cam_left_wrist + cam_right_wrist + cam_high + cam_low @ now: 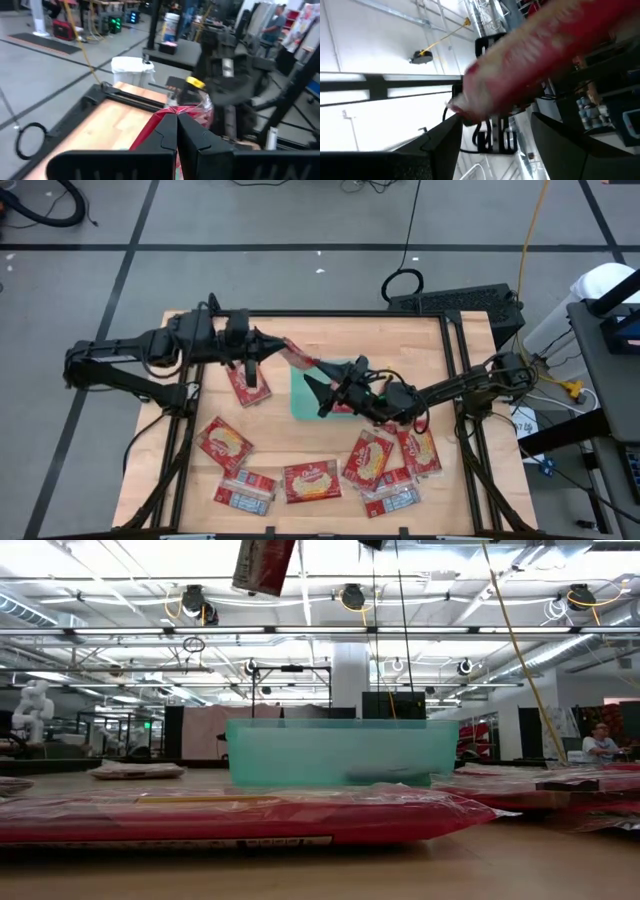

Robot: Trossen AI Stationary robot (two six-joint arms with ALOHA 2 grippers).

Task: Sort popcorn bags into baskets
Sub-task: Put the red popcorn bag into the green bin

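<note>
The left gripper (272, 347) pinches a popcorn bag (297, 357) — long axis toward four o'clock, tip between the right gripper (318, 390)'s spread jaws; tray (298, 385) beneath.

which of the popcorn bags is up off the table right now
The bag pinched in the left gripper, held in the air beside the teal tray. One other bag lies in the tray; the rest lie flat on the table.

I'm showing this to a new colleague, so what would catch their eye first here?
Probably the red popcorn bag held in the air between both arms, over the teal tray mid-table: the left hand is shut on it, while the right hand, open, sits beside it above the tray. Next, the loose bags strewn along the table's near side.
</note>
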